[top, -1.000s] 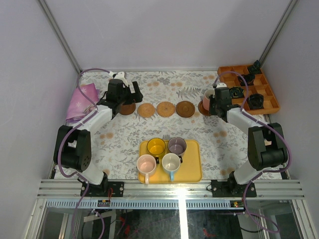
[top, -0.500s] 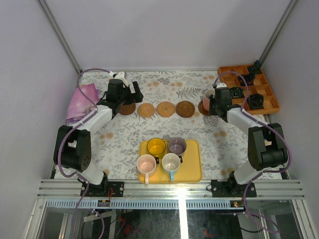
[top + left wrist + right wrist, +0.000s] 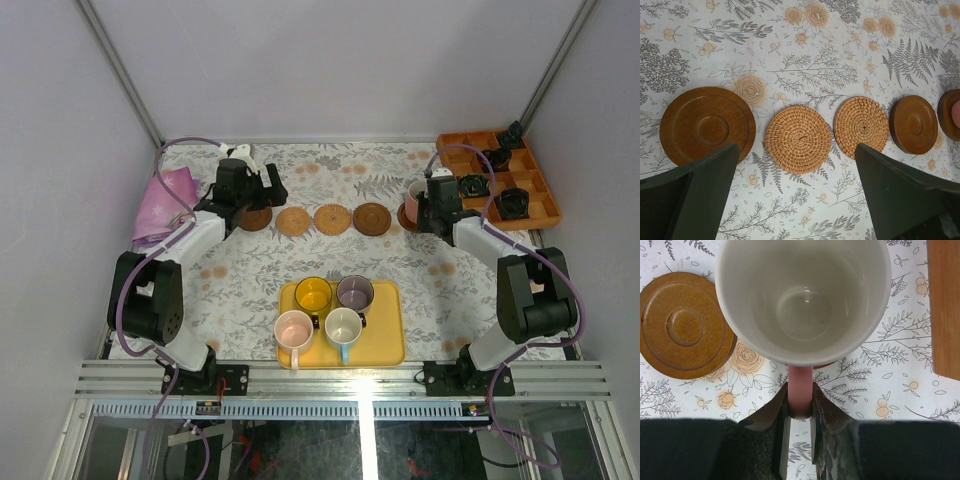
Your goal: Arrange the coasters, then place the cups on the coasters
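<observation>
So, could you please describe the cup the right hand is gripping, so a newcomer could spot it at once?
Find the orange compartment box in the far right corner; just left of it, the row of coasters ends. There the pink cup, pale inside, has its handle pinched by the right hand. It is the only cup off the yellow tray, where the other four cups cluster.

counted five coasters (image 3: 331,219): two woven tan, three dark brown. tallied five cups (image 3: 343,325): one yellow, one purple-grey, one cream-pink, one light blue, one pink cup (image 3: 802,300). noted also one yellow tray (image 3: 385,345), one orange compartment box (image 3: 540,210), one pink cloth (image 3: 165,200), two arms (image 3: 150,290).
</observation>
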Action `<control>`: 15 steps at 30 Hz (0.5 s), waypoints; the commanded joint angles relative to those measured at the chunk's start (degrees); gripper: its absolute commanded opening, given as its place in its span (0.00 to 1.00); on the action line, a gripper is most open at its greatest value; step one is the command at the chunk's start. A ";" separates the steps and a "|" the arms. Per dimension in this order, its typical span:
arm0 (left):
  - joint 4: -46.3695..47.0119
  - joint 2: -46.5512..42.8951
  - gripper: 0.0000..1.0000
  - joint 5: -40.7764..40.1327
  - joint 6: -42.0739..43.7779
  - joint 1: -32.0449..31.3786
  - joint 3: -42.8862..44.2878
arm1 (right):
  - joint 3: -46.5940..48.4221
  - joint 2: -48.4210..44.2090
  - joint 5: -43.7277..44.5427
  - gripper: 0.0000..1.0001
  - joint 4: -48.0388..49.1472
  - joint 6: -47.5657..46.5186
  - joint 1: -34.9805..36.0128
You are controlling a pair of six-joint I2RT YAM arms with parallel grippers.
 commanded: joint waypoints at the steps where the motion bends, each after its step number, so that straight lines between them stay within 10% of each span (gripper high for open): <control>1: 2.35 -0.35 1.00 0.54 -0.23 0.28 1.16 | 1.89 -2.07 2.75 0.15 -3.94 1.01 1.01; 10: 2.65 -0.05 1.00 1.24 -0.39 0.27 1.43 | 1.56 -2.64 5.96 0.63 -5.33 2.07 1.04; 15: 2.62 -0.23 1.00 1.29 -0.37 0.29 1.46 | 1.61 -3.06 5.58 0.71 -5.22 2.06 1.07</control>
